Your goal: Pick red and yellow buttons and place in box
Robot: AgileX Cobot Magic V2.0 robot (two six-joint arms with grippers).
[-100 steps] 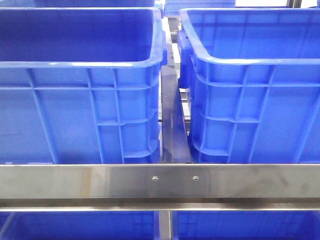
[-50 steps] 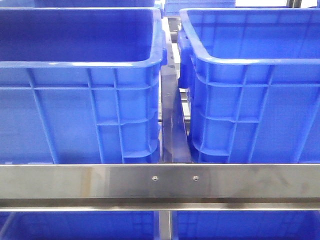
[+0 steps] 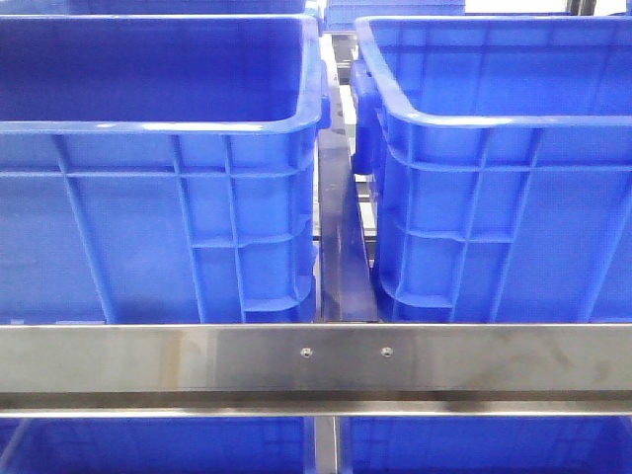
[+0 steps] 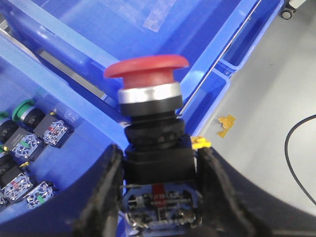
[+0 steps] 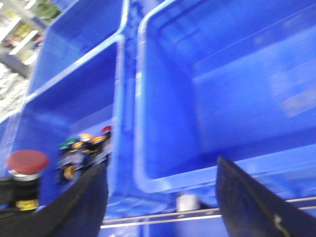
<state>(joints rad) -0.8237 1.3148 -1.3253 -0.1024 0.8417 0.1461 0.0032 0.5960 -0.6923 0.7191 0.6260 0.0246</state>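
Note:
My left gripper [image 4: 158,170] is shut on the black body of a red mushroom-head button [image 4: 146,67], held upright above a blue crate's edge [image 4: 89,163]. Several more buttons with contact blocks, one with a green head [image 4: 22,109], lie in that crate. In the right wrist view the same red button [image 5: 27,162] shows to one side, near a blurred pile of buttons [image 5: 84,145] with green, yellow-orange and red heads. My right gripper [image 5: 160,165] is open and empty over the rim of an empty blue crate [image 5: 222,98]. The front view shows neither gripper.
The front view shows two tall blue crates [image 3: 148,197] [image 3: 504,197] side by side behind a steel rail [image 3: 316,360], with a narrow gap between them. Grey floor with a black cable [image 4: 296,163] and yellow tape [image 4: 226,124] lies beyond the crates.

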